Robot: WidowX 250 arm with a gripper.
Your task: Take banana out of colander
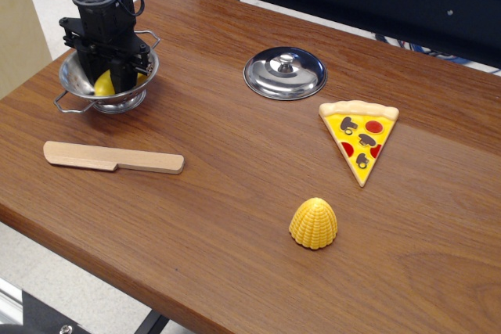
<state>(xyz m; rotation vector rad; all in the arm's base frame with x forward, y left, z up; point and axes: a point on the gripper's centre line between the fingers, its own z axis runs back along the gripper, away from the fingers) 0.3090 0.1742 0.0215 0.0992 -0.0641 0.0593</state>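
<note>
The black two-fingered gripper (111,77) reaches straight down into the small shiny perforated steel colander (75,76), its fingers narrowed around the smooth yellow toy banana (105,84). They appear to be pinching it, though the black housing hides the contact, so a firm hold is likely rather than certain. The banana sits inside the bowl, only a patch of yellow showing between and beside the fingers. The colander surrounds the fingertips on all sides, its wire loop handles sticking out to either side.

The step in hand looks like the grasp itself, with the lift not yet done. The next move calls for a straight rise until the banana clears the rim, without dragging the light bowl along, then a carry to bare wood.

Just in front of the gripper, toward the camera, lies a flat pale wooden toy knife (112,158) on the brown wooden table (235,193). Well off to the gripper's side rests a round steel lid with a knob (285,73), beyond it a triangular pizza slice with toppings (360,137), and farthest toward the near edge a ribbed yellow dome-shaped corn piece (314,224).
</note>
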